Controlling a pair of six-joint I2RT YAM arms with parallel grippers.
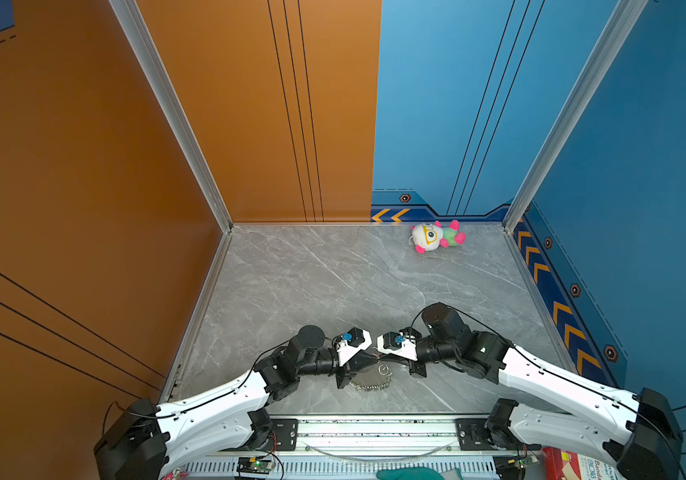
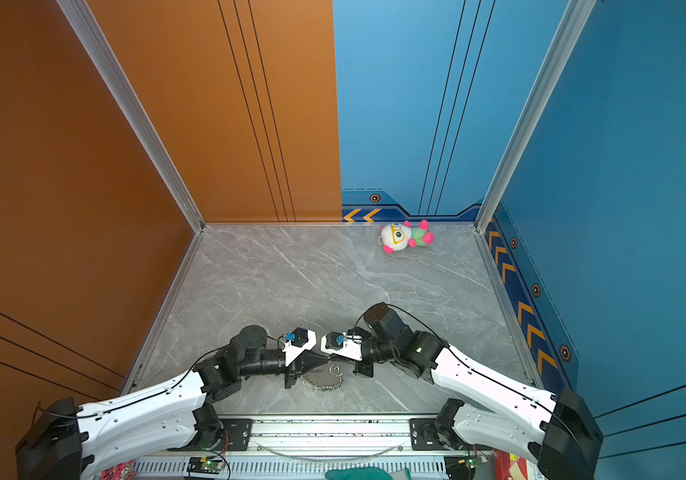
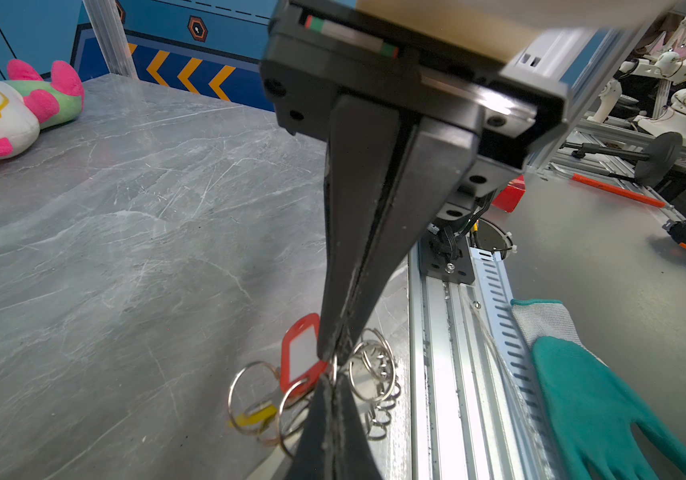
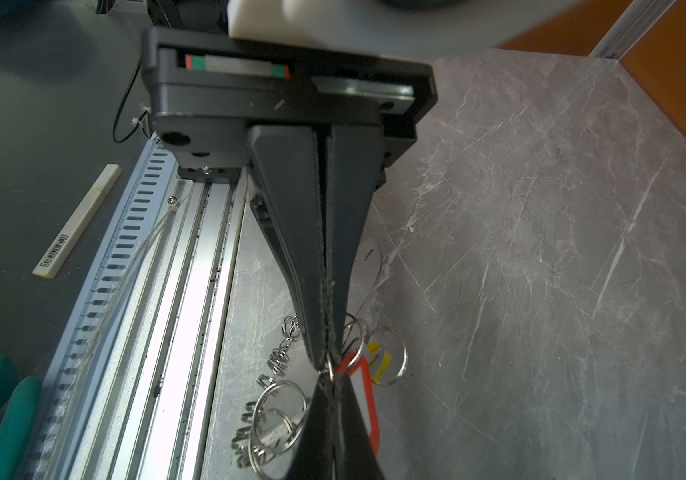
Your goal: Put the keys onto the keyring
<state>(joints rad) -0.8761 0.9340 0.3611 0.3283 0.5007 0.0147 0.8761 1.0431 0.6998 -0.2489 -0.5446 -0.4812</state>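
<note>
Looking at both top views, you see the left gripper (image 1: 371,359) and right gripper (image 1: 383,358) meeting tip to tip low over the table (image 1: 312,291), with the keyring (image 1: 364,381) hanging at their fingertips. In the left wrist view your left jaws are pressed together, their tips at a thin silver ring (image 3: 335,370) beside the red key (image 3: 301,353), with the yellow key (image 3: 256,415) near it. In the right wrist view the right jaws are closed too, at the same ring, though you cannot tell which gripper actually pinches it.

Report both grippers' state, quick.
Left gripper: shut, tips at the keyring; whether it grips cannot be told.
Right gripper: shut, tips at the keyring; whether it grips cannot be told.
</note>
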